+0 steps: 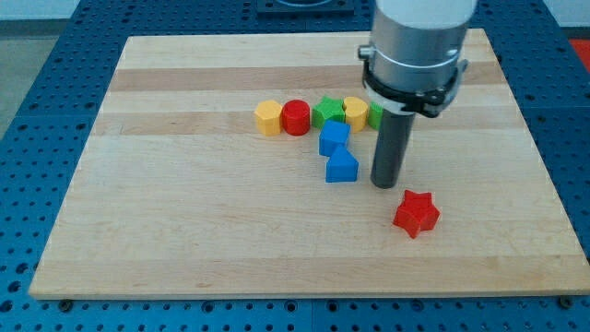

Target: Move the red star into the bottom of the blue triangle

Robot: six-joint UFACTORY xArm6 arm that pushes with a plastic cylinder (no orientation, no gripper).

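Observation:
The red star (416, 213) lies on the wooden board (184, 212), at the view's lower right. The blue triangle (341, 167) sits to its upper left near the board's middle. My tip (385, 183) is on the board between them, just right of the blue triangle and up-left of the red star. It touches neither block.
A second blue block (334, 137) sits just above the blue triangle. Above it runs a row: yellow hexagon (268, 117), red cylinder (296, 117), green star (327, 112), yellow block (356, 111) and a green block (375, 114) partly hidden by the arm.

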